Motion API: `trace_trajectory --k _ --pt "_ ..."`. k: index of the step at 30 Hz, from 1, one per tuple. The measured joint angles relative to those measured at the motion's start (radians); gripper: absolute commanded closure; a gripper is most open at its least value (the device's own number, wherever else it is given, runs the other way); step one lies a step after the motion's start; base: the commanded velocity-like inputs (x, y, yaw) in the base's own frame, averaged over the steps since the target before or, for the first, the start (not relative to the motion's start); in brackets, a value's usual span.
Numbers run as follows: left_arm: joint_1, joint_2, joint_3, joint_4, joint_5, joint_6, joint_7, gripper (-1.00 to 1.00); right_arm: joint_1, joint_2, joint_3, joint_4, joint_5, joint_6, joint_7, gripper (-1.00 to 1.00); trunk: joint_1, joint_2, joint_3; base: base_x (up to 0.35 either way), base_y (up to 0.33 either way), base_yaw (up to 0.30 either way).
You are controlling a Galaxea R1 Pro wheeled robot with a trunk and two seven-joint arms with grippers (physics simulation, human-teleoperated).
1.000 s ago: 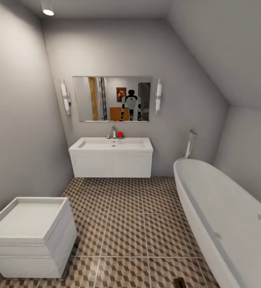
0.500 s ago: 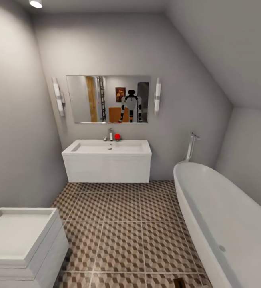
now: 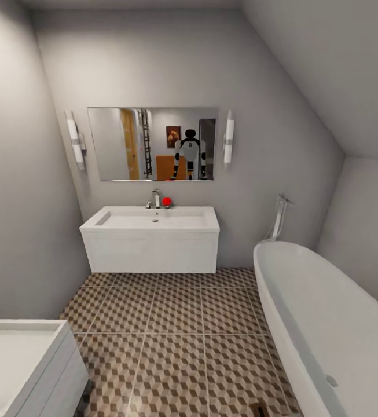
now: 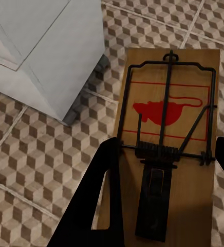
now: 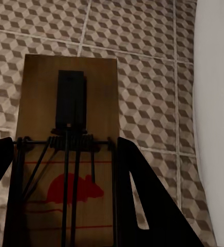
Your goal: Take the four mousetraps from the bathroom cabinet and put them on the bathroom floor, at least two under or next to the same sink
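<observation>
Each pincer is clamped on a mousetrap, left pincer (image 4: 166, 154) on one mousetrap (image 4: 166, 123), right pincer (image 5: 66, 149) on another (image 5: 66, 128), both carried above the bathroom floor (image 3: 177, 341), with the sink (image 3: 151, 220) straight ahead, well apart, neither arm evidently nearer.

Left pincer (image 4: 166, 180) and right pincer (image 5: 66, 175), each clamping a mousetrap
</observation>
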Motion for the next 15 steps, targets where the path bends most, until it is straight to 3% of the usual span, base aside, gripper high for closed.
trace_trajectory --k 15 --pt "0.0 0.0 0.0 0.0 0.0 0.0 0.0 1.0 0.0 0.0 0.0 0.0 0.0 0.0 0.0 1.0 0.0 0.0 0.0 0.324 0.0 0.0"
